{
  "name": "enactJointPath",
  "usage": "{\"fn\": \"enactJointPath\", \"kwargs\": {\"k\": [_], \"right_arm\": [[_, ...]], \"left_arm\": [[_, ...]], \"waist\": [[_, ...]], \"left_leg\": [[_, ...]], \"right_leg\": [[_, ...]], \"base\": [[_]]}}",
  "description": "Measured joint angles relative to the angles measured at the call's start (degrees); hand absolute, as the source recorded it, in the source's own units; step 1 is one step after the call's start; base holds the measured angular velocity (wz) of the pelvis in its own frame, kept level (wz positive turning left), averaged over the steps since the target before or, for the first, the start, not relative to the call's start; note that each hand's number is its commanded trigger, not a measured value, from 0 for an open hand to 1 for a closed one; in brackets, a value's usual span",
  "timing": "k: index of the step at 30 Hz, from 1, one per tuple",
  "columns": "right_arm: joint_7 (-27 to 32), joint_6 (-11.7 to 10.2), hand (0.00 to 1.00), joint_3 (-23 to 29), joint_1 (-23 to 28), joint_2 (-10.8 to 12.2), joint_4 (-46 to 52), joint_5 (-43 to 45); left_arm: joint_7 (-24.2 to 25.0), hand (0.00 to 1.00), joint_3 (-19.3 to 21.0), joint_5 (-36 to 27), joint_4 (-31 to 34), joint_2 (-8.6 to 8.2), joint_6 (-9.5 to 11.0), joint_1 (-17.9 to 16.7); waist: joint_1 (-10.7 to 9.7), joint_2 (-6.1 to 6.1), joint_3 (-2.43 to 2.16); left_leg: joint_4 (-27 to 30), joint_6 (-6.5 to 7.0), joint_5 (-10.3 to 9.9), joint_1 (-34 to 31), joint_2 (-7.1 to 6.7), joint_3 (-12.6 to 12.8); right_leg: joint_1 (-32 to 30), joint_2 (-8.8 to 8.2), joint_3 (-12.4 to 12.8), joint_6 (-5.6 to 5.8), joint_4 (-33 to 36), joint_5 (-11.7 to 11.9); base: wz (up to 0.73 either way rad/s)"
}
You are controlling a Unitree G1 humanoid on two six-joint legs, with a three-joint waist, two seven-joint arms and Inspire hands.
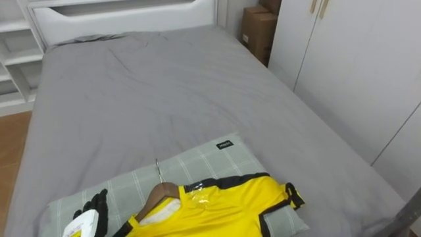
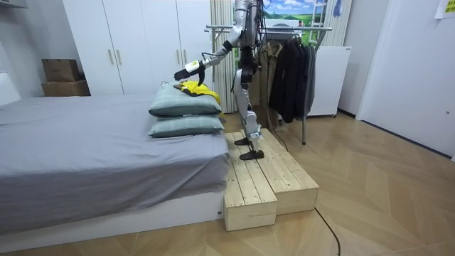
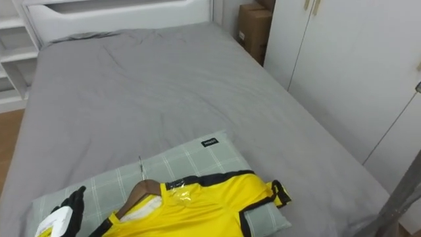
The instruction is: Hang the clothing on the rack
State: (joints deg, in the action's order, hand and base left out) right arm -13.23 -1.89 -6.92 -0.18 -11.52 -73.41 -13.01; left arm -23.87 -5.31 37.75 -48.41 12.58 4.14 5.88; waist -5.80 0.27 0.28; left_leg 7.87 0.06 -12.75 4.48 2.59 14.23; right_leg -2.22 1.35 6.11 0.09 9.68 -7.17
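On the pillow (image 1: 217, 158): a yellow shirt (image 1: 223, 207)

Just past the straight, loose fingers of our left hand (image 1: 94, 209) lies the shirt on its wooden hanger (image 1: 161, 193). We think it is light and floppy, so we should take the hard hanger neck, nearest our fingertips.

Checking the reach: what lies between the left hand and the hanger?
Only bare checked pillow separates left hand from wooden hanger, seen in the left eye view.

A home bedroom: grey bed (image 1: 164, 99), white wardrobe (image 1: 348, 59), clothes rack (image 2: 316, 28).
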Motion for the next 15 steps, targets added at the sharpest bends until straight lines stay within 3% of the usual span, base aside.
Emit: {"fn": "enactJointPath", "kwargs": {"k": [10, 15], "right_arm": [[0.53, -0.03, 0.00, -2.64, -1.51, -0.33, -0.24, -0.23], [0.70, 0.02, 0.00, -4.38, -2.24, -0.34, -0.31, -0.32]], "left_arm": [[2.07, 0.00, -0.47, -0.17, -2.28, -0.29, -0.04, 2.30], [3.50, 0.00, -0.54, -2.19, -3.87, -0.21, -0.05, 5.91]], "waist": [[0.05, 0.03, 0.04], [-0.03, 0.03, 0.05]], "left_leg": [[1.45, 0.05, 0.03, -4.25, 0.03, -0.09], [1.69, 0.14, 0.09, -5.33, 0.06, -0.16]], "right_leg": [[-3.69, -0.14, -0.09, 0.03, 0.18, 0.47], [-4.65, -0.15, -0.02, 0.02, 0.16, 0.83]], "base": [[0.00], [-0.01]]}}
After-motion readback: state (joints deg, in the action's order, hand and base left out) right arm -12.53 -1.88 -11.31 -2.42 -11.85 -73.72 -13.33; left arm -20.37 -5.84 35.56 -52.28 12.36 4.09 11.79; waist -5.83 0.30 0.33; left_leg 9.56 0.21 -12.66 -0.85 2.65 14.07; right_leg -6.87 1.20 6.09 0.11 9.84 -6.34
